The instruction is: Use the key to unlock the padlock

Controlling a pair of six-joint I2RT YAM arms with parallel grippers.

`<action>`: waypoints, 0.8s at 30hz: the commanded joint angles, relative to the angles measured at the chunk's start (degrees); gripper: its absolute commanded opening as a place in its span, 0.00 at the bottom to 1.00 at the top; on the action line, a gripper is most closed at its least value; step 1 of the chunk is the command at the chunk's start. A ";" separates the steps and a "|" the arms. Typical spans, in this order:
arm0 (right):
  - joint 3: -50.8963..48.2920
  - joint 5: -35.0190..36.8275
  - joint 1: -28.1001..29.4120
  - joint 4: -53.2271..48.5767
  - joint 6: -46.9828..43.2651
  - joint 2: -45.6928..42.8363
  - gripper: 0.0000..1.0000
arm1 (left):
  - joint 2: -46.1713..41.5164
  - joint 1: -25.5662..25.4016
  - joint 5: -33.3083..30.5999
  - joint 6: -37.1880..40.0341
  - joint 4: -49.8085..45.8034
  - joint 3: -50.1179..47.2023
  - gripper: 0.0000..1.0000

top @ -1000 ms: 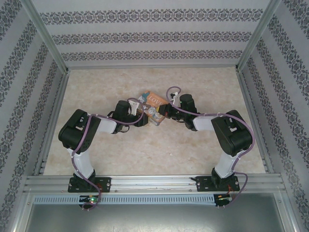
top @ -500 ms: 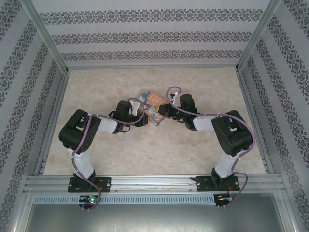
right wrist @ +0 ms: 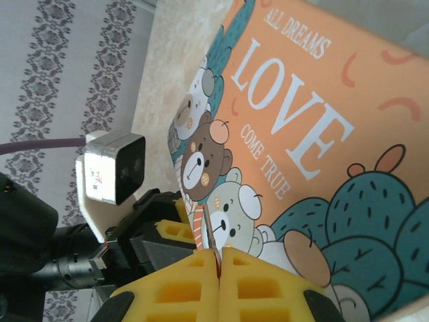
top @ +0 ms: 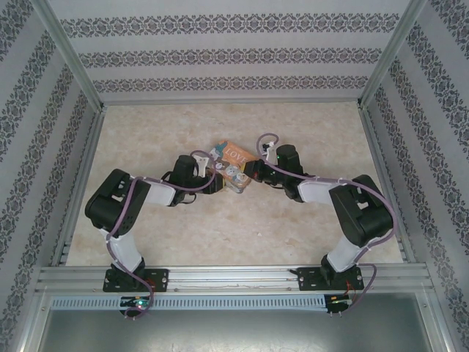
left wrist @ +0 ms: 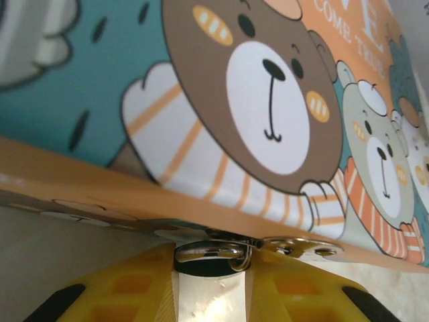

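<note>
Moved since a second ago: the right arm's elbow has swung lower and outward in the top view, and the left arm's elbow has sunk a little. The tin (top: 234, 155) lies much where it was, mid-table (top: 183, 242).

Item 1, padlock (left wrist: 213, 252): hung by its silvery shackle from the hasp (left wrist: 298, 248) on the tin's lower edge. Its body shows as a bright plate between yellow pads.

Item 2, left gripper (left wrist: 210, 295): pads pressed on either flank of the padlock body, clamped on it as far as this close view tells.

Item 3, right gripper (right wrist: 219, 268): pads together on the key (right wrist: 212, 236), a thin dark sliver standing out of the seam.

Item 4, keyhole: not made out.

Step in hand: bringing key to lock.

Handling note: hold the padlock firmly so it cannot swing on the hasp. Present its keyway toward the right gripper. Approach slowly along the key's own axis and align before pushing, since so thin a key, pinched at one end, may slip or twist.
</note>
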 commanded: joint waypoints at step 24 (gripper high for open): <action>-13.74 10.36 5.51 -14.09 -22.52 -28.19 0.00 | -12.61 -1.54 6.05 -21.99 -14.07 3.56 0.26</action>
